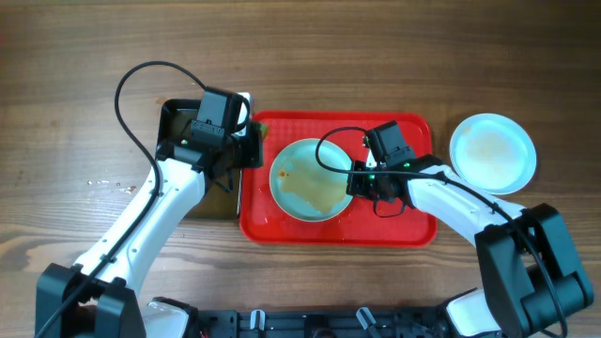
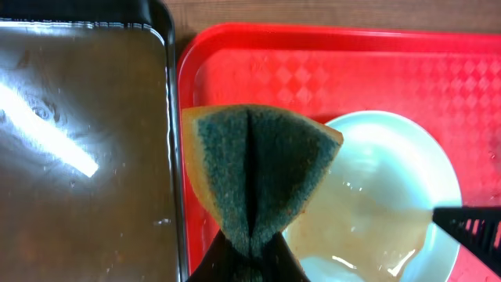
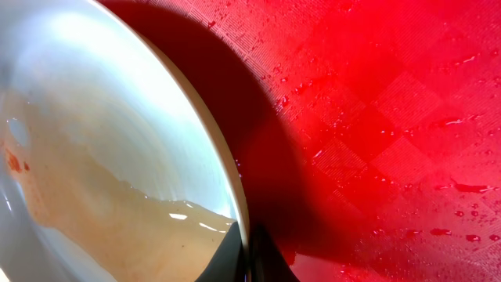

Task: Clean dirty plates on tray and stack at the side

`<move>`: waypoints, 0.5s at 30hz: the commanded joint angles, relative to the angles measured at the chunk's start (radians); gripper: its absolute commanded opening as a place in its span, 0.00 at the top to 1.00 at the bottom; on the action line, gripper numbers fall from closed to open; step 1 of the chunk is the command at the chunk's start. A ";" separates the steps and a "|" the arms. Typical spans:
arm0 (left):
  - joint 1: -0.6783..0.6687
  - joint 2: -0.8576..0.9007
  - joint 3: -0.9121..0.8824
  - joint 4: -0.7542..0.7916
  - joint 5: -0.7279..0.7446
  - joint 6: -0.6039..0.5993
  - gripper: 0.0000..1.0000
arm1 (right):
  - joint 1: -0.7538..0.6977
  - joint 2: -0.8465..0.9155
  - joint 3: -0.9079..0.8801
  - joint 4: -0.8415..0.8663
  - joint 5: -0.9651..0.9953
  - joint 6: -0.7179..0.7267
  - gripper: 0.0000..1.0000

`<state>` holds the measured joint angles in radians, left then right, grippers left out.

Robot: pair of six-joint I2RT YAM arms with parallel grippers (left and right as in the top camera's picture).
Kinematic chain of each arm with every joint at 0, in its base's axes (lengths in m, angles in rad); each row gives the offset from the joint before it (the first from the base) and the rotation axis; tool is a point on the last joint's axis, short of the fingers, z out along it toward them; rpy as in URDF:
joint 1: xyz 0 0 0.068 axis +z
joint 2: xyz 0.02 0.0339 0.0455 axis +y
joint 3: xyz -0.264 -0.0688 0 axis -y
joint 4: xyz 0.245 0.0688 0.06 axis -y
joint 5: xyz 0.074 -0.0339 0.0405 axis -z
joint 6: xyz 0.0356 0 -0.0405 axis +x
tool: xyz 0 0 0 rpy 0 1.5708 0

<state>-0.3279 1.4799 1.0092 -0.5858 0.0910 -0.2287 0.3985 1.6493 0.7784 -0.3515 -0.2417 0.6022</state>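
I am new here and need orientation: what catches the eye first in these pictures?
The bright red tray at the centre draws the eye first, with a white plate on it holding brownish liquid, its right rim pinched by the right gripper. Next, the left gripper holds a folded green sponge over the tray's left edge. A second plate sits right of the tray.

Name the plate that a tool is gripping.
The plate on the red tray: the right tool pinches its rim. The other plate sits untouched on the table, right of the tray.
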 commanded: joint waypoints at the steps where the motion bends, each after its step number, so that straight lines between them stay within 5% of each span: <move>1: -0.001 0.007 0.004 -0.040 -0.162 0.012 0.96 | -0.002 0.013 -0.008 -0.003 0.042 -0.007 0.96; 5: 0.045 0.013 0.003 -0.080 -0.209 -0.049 0.96 | -0.005 -0.031 0.027 -0.053 0.058 -0.165 0.96; 15: 0.095 0.080 0.002 -0.085 -0.209 -0.048 0.96 | -0.006 -0.231 0.152 -0.403 0.333 -0.210 0.96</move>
<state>-0.2379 1.5352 1.0092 -0.6739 -0.1074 -0.2649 0.3958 1.4673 0.9142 -0.7120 -0.0078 0.4202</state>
